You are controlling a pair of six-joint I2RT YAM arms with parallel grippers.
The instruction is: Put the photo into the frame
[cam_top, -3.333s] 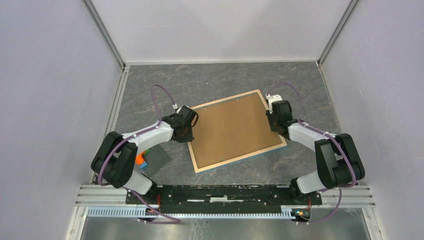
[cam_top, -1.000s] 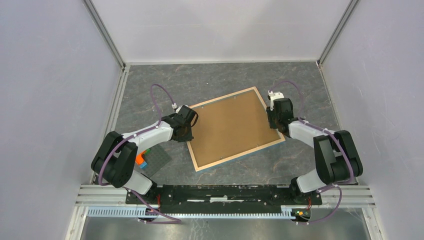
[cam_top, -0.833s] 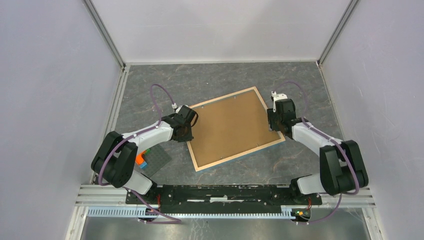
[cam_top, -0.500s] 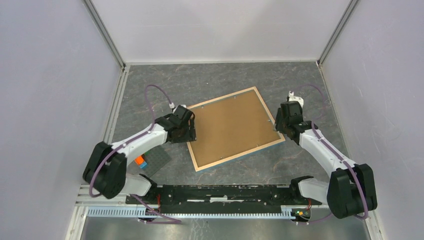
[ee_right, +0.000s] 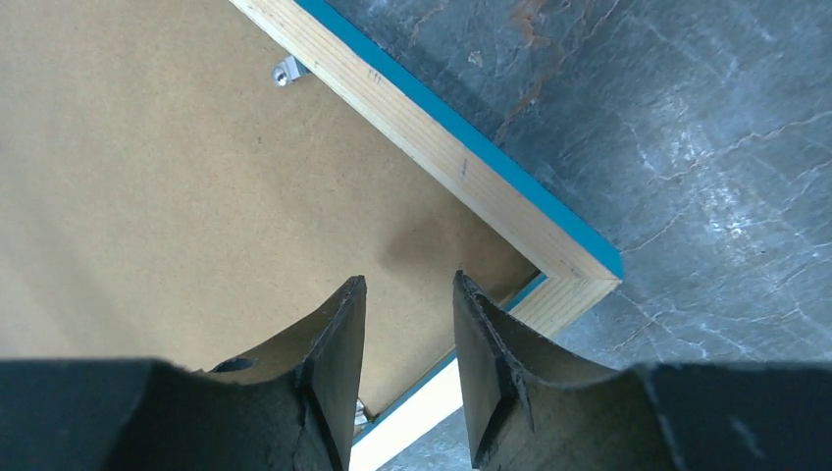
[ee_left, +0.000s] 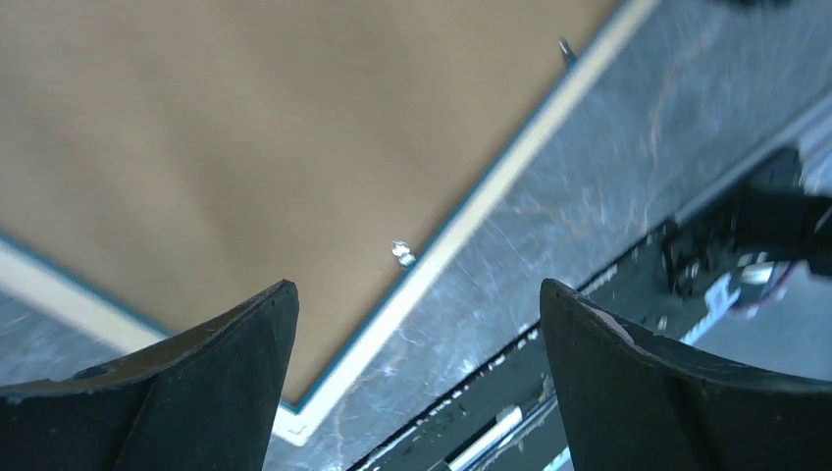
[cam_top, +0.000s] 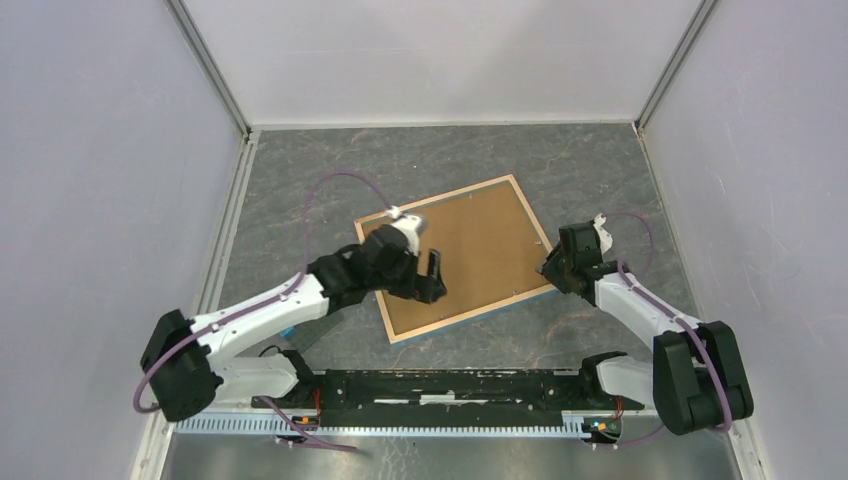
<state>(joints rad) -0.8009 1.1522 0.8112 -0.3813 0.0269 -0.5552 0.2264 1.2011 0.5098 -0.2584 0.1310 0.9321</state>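
Note:
The frame (cam_top: 455, 310) lies back-up on the table, light wood showing with a blue rim underneath. A brown backing board (cam_top: 480, 240) fills it. The photo is hidden. My left gripper (cam_top: 432, 278) hovers over the frame's near-left part, open wide and holding nothing. In the left wrist view the left gripper (ee_left: 414, 287) looks down on the board (ee_left: 226, 137), the frame's edge (ee_left: 491, 191) and a metal tab (ee_left: 400, 253). My right gripper (cam_top: 548, 268) sits at the frame's near-right corner. In the right wrist view the right gripper (ee_right: 408, 278) is narrowly open over the board (ee_right: 167, 196), beside the corner (ee_right: 569, 270).
A black rail (cam_top: 450, 385) carrying the arm bases runs along the near edge. White walls close in the grey marbled table (cam_top: 420, 165) on three sides. Another metal tab (ee_right: 285, 71) sits on the frame's inner edge.
My left arm swung from the frame's left edge to above its near-left part, and its jaws opened wide. My right gripper slid along the right edge to the near-right corner.

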